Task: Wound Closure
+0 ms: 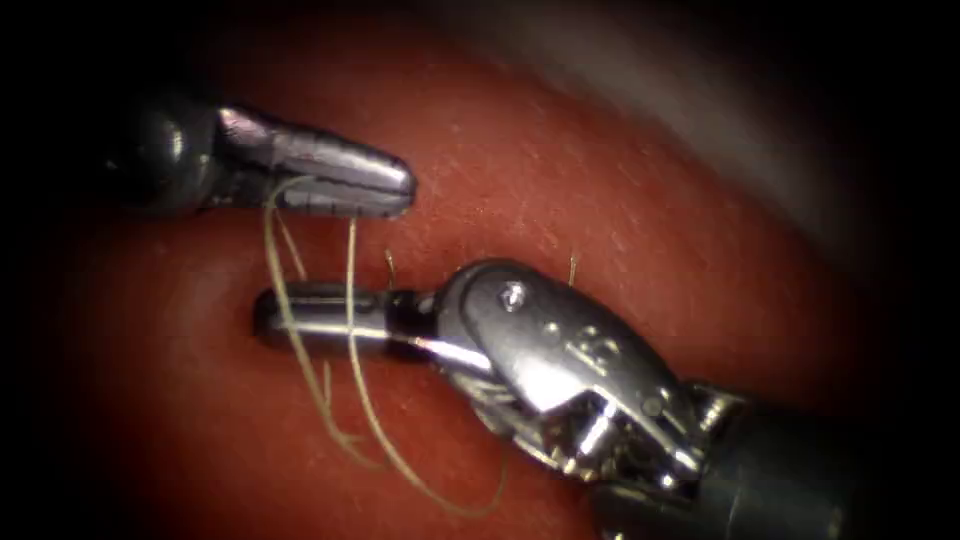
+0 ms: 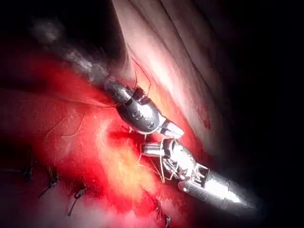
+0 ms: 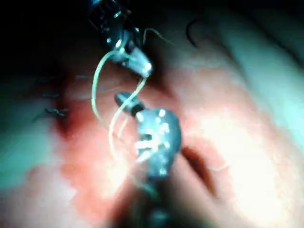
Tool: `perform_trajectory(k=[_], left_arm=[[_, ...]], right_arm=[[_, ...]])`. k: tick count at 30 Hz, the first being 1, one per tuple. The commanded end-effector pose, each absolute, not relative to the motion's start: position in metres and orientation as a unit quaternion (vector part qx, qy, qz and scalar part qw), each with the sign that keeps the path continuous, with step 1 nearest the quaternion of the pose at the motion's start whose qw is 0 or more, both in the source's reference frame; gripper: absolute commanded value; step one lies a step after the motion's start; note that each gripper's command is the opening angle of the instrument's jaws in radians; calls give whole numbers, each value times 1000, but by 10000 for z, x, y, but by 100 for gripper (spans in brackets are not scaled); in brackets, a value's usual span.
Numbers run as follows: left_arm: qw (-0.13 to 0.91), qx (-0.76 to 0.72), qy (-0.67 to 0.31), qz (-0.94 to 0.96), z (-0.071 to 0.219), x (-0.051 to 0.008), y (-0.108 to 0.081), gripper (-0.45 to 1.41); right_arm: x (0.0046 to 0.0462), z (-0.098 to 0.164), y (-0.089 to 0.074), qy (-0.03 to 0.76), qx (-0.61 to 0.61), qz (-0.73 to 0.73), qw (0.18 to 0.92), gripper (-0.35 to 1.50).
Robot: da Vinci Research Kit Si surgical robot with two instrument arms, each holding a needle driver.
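My left tool (image 1: 400, 186) comes in from the upper left with its jaws shut on the pale thread (image 1: 352, 270), which hangs from under them in two strands. Both strands cross over the jaws of my right tool (image 1: 266, 320), which lie just below, point left and are shut with nothing visibly held. The thread then curls in a loose loop (image 1: 440, 500) on the red tissue (image 1: 620, 200). In the left wrist view the left tool (image 2: 175, 131) and right tool (image 2: 145, 150) sit tip to tip. In the right wrist view the thread (image 3: 97, 80) arcs between them. I cannot make out the needle.
Two short thread ends (image 1: 390, 265) (image 1: 572, 266) stick up from the tissue behind the right tool. Several dark finished stitches (image 2: 52, 181) run along the closed cut. A small dark curved shape (image 3: 189, 29) lies on the tissue farther off.
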State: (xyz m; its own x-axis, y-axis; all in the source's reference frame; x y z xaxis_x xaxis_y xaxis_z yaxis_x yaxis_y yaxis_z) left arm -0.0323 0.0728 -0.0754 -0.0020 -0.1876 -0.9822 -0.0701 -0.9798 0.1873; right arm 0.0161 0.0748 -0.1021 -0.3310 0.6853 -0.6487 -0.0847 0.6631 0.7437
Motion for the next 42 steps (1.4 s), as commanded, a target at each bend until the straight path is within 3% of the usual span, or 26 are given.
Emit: perform_trajectory(k=[1, 18, 23, 32, 33, 36, 41, 42], left_arm=[[40, 705, -92, -702, -749, -328, 727, -35], [55, 695, -98, -710, -726, -322, 712, -35], [60, 690, -107, -714, -716, -335, 698, -35], [52, 681, -98, -724, -698, -363, 673, -35], [48, 677, -96, -728, -695, -374, 669, -35], [45, 674, -97, -731, -692, -390, 667, -35], [48, 672, -90, -734, -691, -401, 663, -35], [51, 669, -87, -736, -690, -401, 662, -35]], right_arm=[[167, -1020, 750, 735, 207, 356, 538, -35], [134, -1039, 754, 774, 229, 376, 455, -35], [118, -1031, 760, 772, 210, 405, 442, -6], [87, -1025, 766, 755, 177, 450, 443, 9], [76, -1022, 766, 736, 161, 466, 463, 22], [69, -1017, 761, 712, 131, 479, 497, 39], [63, -1011, 750, 678, 110, 490, 537, 46], [62, -1005, 744, 662, 100, 495, 554, 54]])
